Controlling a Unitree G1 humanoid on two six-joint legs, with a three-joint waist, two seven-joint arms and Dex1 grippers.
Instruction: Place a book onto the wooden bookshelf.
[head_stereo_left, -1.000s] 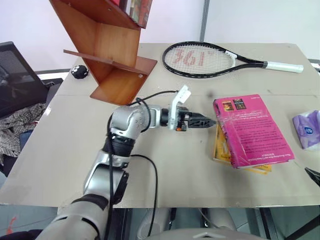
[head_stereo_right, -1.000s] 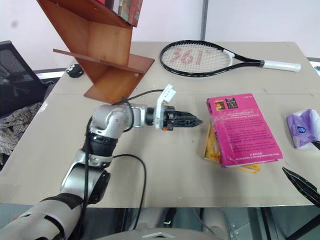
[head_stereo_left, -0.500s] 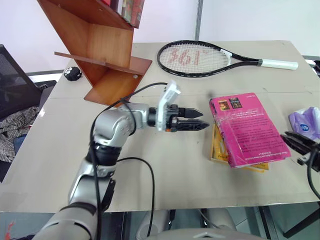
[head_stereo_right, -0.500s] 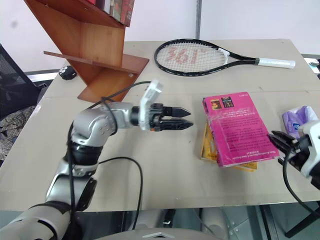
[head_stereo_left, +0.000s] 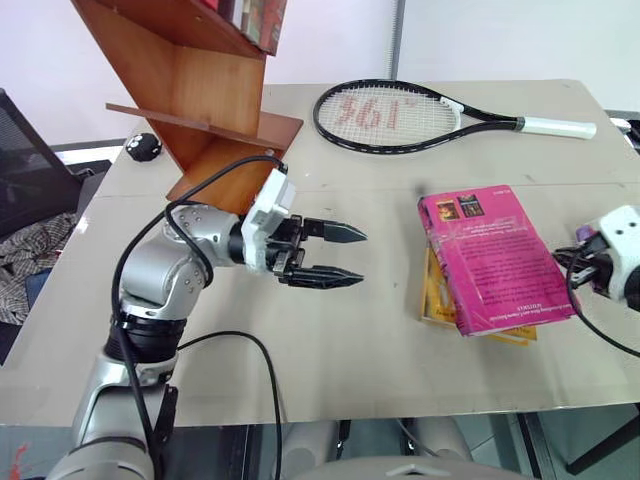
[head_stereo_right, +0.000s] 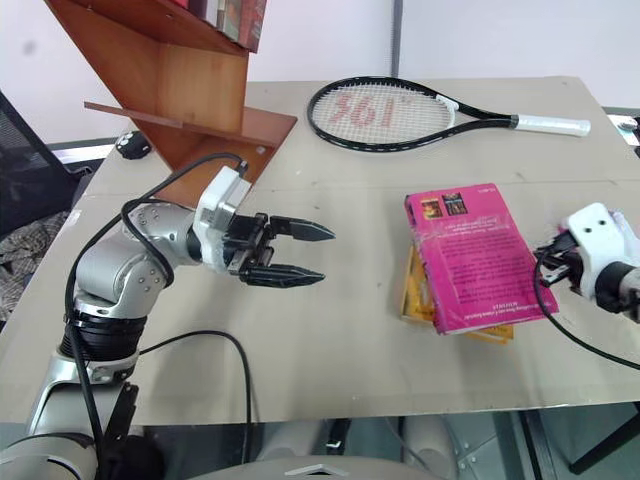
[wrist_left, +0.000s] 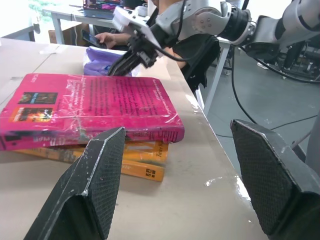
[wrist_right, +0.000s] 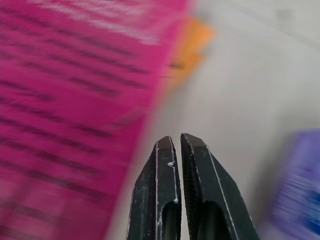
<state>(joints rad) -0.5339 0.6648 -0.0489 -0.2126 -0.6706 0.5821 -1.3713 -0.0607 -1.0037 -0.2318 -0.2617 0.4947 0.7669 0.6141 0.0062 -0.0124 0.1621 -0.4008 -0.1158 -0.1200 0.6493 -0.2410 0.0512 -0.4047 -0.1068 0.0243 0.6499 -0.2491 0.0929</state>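
The pink book (head_stereo_left: 495, 260) lies flat on a yellow book (head_stereo_left: 440, 305) at the right of the table. My left gripper (head_stereo_left: 360, 258) hovers open to the book's left, well apart from it, its fingers (wrist_left: 95, 190) side by side and pointing at the book's spine (wrist_left: 90, 135). At the book's right edge my right gripper (head_stereo_right: 548, 262) is shut with nothing in it; its fingertips (wrist_right: 172, 142) are over the table beside the cover (wrist_right: 65, 100). Whether it touches the book I cannot tell. The wooden bookshelf (head_stereo_left: 200, 80) stands at the back left with books on an upper board.
A tennis racket (head_stereo_left: 400, 115) lies across the back of the table. A purple tissue pack (wrist_left: 100, 55) sits just right of the book, near my right gripper. A small black object (head_stereo_left: 143, 147) rests by the shelf's base. A black chair (head_stereo_left: 25, 150) stands left of the table.
My left gripper drew back to the left, away from the book, and rolled. My right gripper came in from the right edge to the book's side and shut.
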